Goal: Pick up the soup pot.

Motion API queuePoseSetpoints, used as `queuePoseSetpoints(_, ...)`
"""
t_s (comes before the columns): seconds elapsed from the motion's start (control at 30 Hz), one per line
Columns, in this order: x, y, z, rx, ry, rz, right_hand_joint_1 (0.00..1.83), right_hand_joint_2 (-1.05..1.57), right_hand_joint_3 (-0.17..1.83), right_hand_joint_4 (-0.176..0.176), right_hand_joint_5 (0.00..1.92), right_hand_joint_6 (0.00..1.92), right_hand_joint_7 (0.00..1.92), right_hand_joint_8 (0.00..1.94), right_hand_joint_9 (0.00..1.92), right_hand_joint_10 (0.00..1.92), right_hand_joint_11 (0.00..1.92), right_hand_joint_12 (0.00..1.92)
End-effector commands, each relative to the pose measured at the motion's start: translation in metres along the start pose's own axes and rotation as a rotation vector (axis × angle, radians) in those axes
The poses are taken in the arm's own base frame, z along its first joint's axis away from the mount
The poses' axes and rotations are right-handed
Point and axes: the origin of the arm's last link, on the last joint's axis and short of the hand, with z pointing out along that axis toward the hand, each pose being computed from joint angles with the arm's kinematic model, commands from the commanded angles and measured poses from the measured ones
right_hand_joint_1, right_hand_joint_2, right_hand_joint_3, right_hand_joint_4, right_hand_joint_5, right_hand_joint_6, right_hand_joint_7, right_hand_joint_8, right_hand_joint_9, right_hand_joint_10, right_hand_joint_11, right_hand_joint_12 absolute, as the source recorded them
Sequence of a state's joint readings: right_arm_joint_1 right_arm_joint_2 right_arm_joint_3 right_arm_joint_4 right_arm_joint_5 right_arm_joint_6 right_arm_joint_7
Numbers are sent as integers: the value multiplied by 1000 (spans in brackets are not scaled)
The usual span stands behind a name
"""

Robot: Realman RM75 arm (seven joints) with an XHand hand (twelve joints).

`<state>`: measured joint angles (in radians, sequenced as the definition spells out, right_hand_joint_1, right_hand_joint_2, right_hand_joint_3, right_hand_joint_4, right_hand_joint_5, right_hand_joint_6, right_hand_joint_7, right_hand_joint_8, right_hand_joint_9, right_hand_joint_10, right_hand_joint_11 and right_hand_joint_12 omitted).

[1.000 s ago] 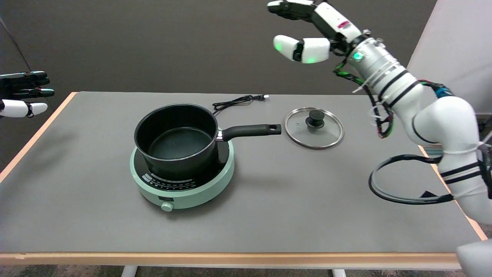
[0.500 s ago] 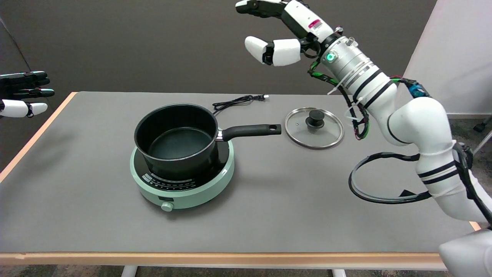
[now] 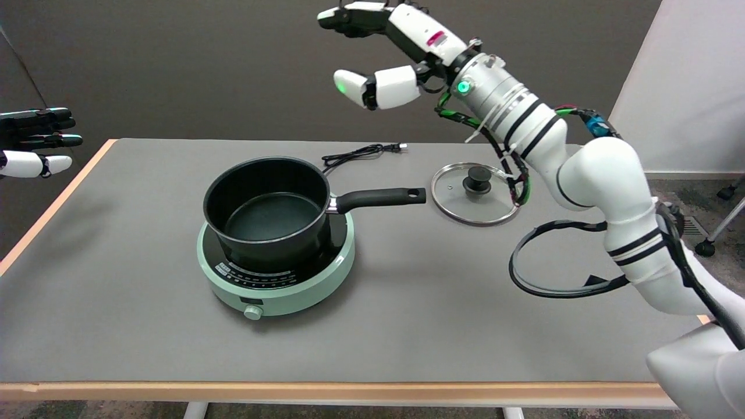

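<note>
A black soup pot stands on a mint-green induction cooker left of the table's middle. Its long black handle points right, toward the lid. My right hand hangs high in the air above and behind the handle, well apart from the pot. The fingers are spread and nothing is in them. The pot is empty inside.
A glass lid with a black knob lies right of the handle. The cooker's black power cord lies behind the pot. My idle left hand hovers at the left edge. The grey table has a wooden rim.
My right arm has swung left across both earlier frames, carrying the hand from above the lid to above the pot's handle. Pot, cooker and lid have stayed put.
</note>
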<state>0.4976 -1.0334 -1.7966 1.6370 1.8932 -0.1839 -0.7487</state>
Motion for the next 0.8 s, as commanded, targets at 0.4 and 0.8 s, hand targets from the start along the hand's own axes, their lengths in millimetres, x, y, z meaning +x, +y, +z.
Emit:
queuePoseSetpoints(0.4, 13, -21, -43, -84, 125, -406, 690, 597, 858, 132, 566, 263, 627, 216, 608, 360, 376, 781)
queuePoseSetpoints(0.8, -21, -34, -38, -215, 213, -530, 715, 574, 895, 133, 583, 284, 669, 202, 613, 402, 378, 798)
